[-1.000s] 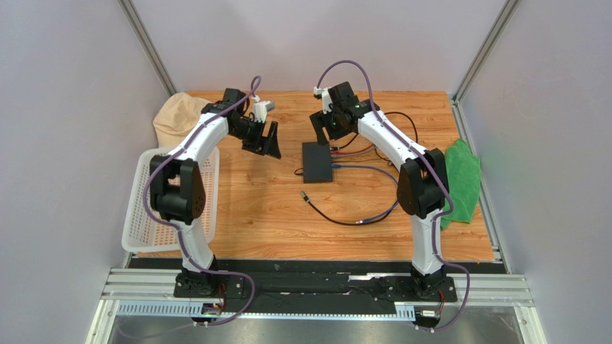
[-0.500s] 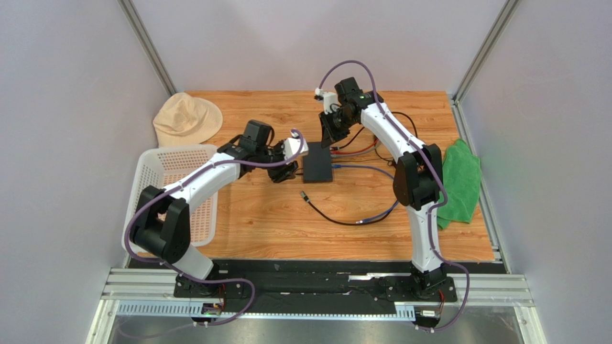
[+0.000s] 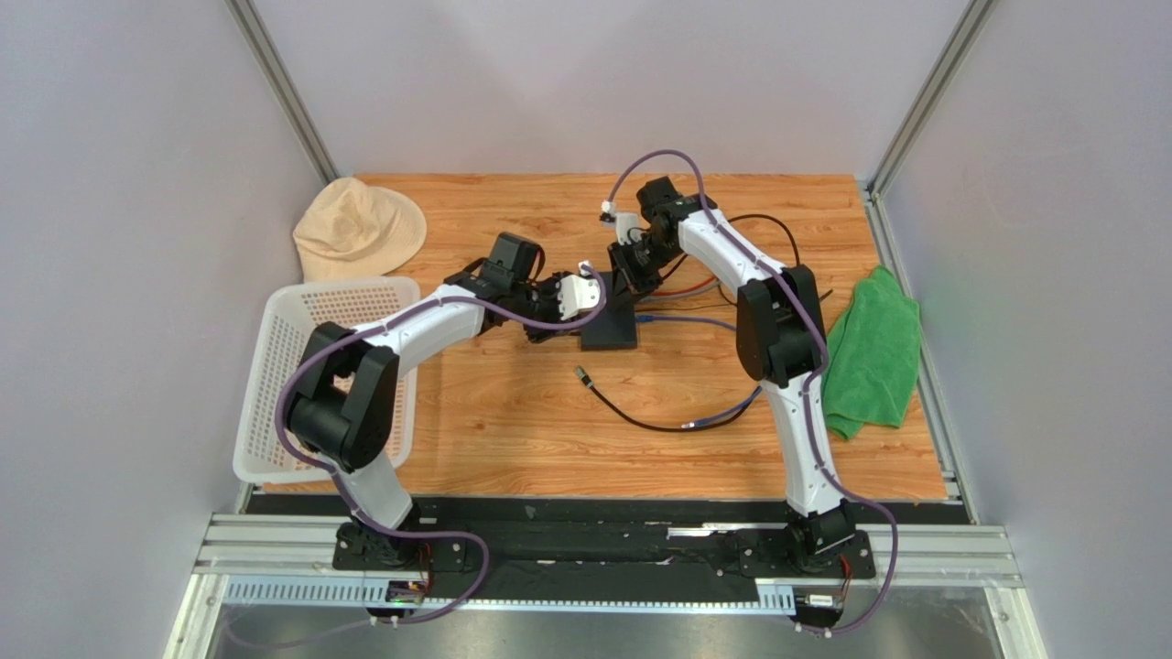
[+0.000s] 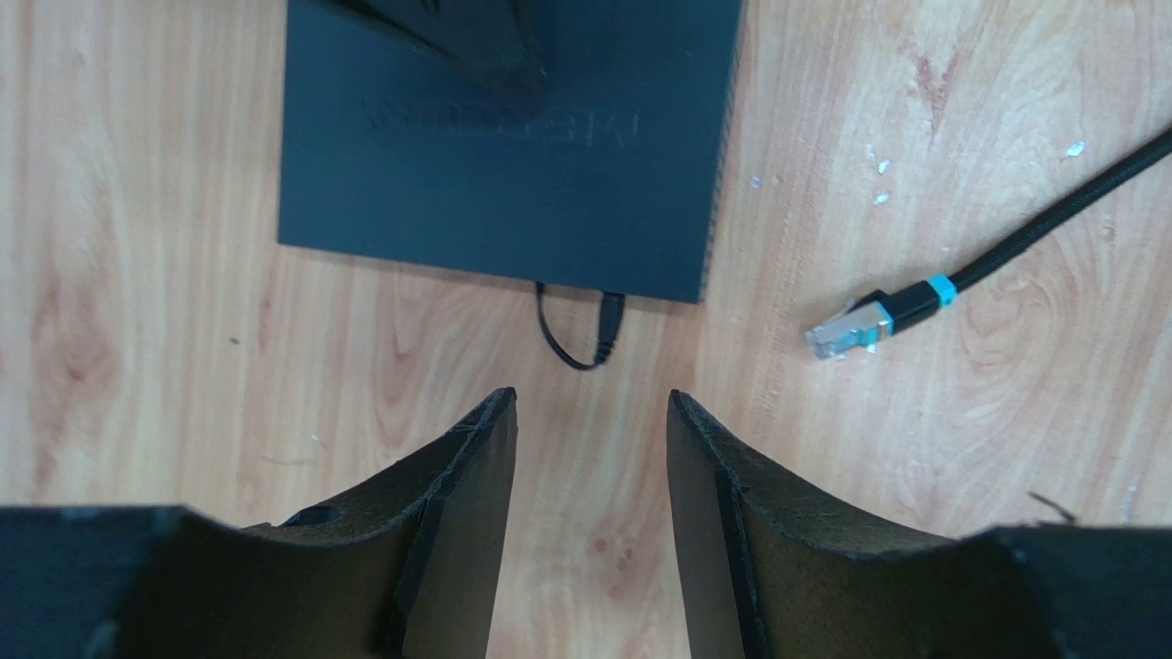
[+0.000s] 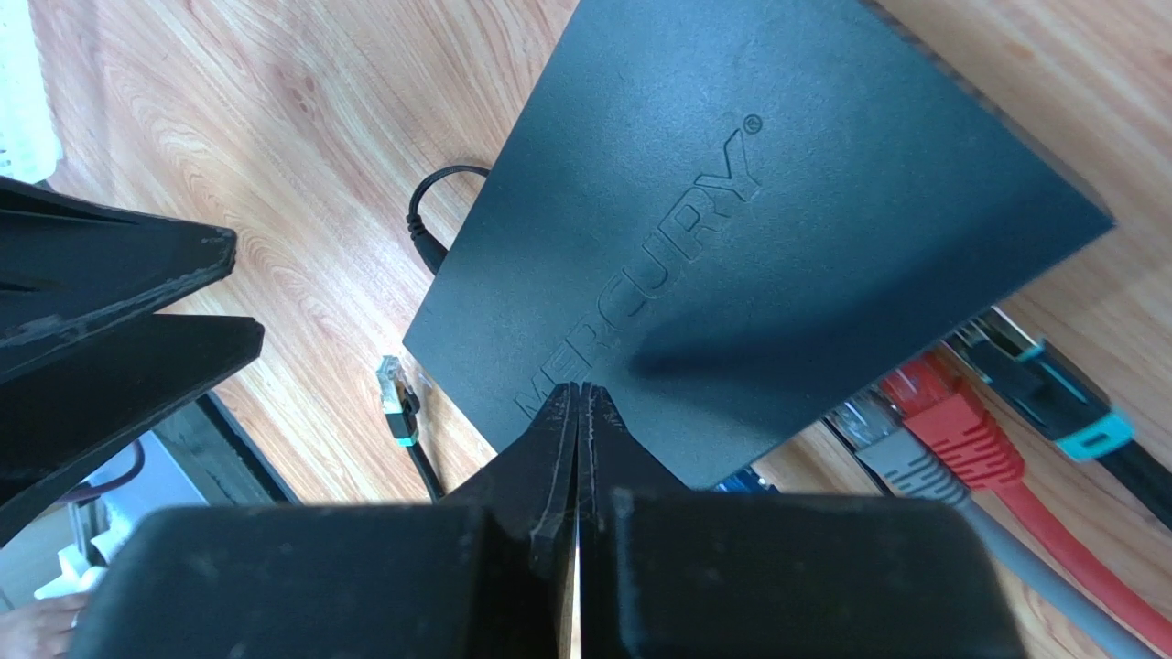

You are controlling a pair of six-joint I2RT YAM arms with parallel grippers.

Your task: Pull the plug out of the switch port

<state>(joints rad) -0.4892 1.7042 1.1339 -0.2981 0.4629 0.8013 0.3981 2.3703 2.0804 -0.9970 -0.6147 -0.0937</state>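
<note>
both arms brought in on the black box, plug not yet pulled

within the last second the left arm (image 3: 413, 323) is moved a little closer to the black box (image 3: 614, 335), and the right arm (image 3: 715, 250) is lowered onto the box's far end. the left jaws are spread and empty. they are pointed at the box's side edge, where only a short black lead (image 4: 571, 330) is seen. the right jaws are pressed together, pinching nothing, with their tips set over the box's lid; contact cannot be confirmed. the plug (image 3: 644, 319) is seated in the switch port (image 3: 637, 319), on the edge across the box from the left jaws, and its blue cable (image 3: 722, 330) trails to the right. a bracing of the box is suggested, but no grip on the plug is taken, so the pull itself is judged still to come.
</note>
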